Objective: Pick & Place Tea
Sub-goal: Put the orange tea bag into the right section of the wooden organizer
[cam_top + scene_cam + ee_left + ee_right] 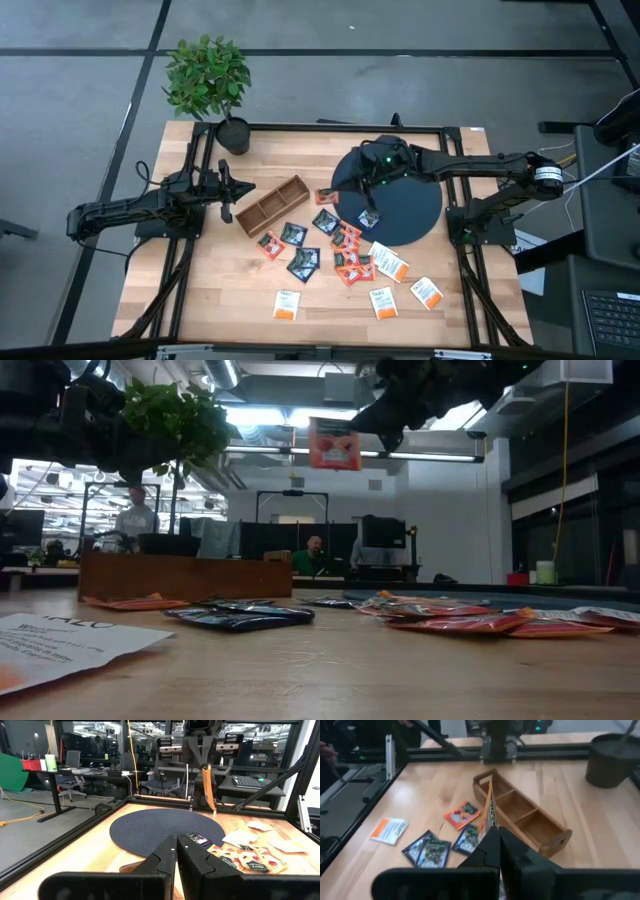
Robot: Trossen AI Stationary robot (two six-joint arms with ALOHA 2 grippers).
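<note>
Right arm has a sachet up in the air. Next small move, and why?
Probably carry it left toward the wooden box. The right gripper is shut on a red-orange sachet, lifted above the dark mat, and in its wrist view the box compartments look empty.

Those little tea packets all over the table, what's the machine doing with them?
The right gripper has its jaws shut on one red-orange tea sachet, held in the air above the dark round mat, facing the wooden divided box. The other sachets lie scattered on the table. The left gripper waits shut beside the box.
</note>
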